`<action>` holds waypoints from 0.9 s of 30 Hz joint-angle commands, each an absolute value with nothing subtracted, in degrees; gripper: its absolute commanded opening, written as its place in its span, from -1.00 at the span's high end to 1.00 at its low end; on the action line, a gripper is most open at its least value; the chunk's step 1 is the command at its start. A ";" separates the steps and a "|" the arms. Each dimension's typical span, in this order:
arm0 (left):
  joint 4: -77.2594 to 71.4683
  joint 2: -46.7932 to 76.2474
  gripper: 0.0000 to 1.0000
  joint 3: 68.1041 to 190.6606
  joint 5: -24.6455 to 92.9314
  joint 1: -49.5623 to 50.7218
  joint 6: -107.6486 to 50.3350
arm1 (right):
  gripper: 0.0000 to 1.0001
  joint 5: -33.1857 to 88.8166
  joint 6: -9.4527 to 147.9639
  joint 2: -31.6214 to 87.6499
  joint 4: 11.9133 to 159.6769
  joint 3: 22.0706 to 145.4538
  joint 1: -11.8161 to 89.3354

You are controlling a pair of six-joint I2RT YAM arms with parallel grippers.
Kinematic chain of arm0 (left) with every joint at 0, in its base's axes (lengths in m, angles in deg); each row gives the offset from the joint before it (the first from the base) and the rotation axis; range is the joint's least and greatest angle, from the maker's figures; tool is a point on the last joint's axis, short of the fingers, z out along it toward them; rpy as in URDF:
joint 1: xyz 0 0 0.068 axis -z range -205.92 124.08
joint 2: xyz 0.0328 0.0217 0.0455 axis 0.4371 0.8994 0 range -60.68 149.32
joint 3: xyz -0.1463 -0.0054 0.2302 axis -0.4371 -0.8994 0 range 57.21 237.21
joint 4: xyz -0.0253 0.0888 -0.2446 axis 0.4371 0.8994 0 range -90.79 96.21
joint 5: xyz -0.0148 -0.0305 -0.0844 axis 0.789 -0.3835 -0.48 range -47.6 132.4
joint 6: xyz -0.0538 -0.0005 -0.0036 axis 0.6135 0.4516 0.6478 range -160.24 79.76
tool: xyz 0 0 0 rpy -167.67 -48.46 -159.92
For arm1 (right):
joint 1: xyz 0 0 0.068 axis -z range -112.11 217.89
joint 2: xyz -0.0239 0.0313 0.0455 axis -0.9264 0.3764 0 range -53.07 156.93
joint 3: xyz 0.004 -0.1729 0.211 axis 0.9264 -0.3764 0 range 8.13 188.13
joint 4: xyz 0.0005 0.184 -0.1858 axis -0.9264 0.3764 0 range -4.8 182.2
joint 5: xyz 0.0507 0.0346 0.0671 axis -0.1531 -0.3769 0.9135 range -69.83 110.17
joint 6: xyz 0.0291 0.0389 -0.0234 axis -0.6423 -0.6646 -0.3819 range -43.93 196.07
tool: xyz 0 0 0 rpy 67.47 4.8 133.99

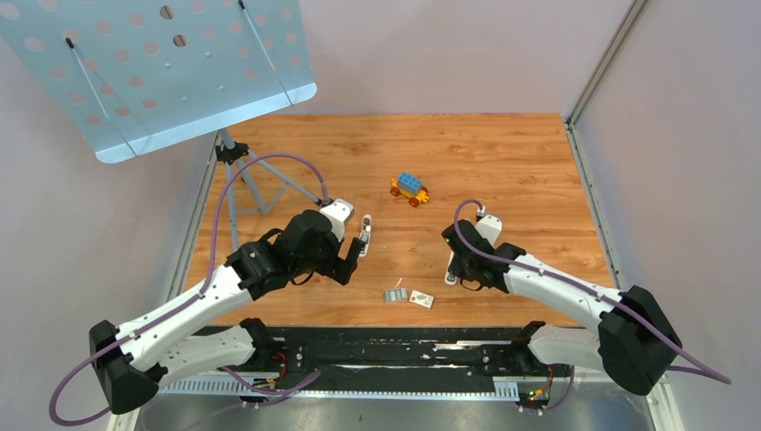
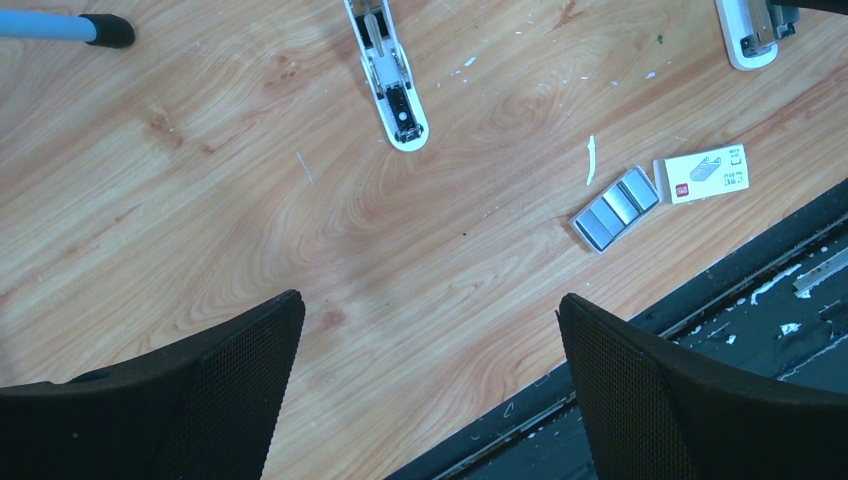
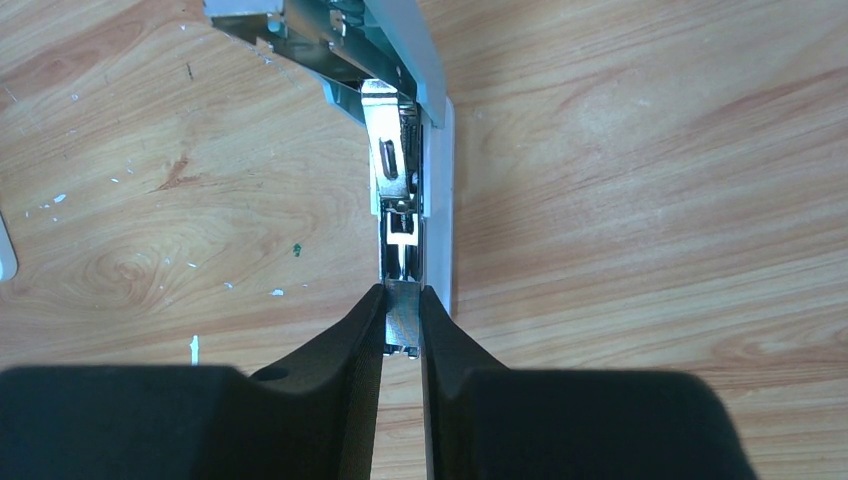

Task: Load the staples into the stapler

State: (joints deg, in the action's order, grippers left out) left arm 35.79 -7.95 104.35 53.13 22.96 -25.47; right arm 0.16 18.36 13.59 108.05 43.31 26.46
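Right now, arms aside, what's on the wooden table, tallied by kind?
Staplers: 2
Staples cluster: 1
White box: 1
Toy car: 1
Music stand: 1
Total: 6

Your left end effector hangs with its jaws spread wide over the counter. At right centre you see the staples just beside a small white box. A stapler lies top centre.
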 commanded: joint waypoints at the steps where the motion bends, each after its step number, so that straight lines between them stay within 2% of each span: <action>1: 36.13 -8.88 -1.00 103.62 53.72 22.77 -25.87 | 0.60 -1.06 17.45 14.05 107.75 42.25 27.41; 27: 36.37 -9.95 -1.00 103.37 54.18 22.77 -25.79 | 0.60 -1.75 18.31 14.06 107.70 43.81 27.40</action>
State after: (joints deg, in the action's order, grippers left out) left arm 35.83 -8.76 104.15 53.45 22.96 -25.45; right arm 0.10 18.38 14.39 107.07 43.15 26.46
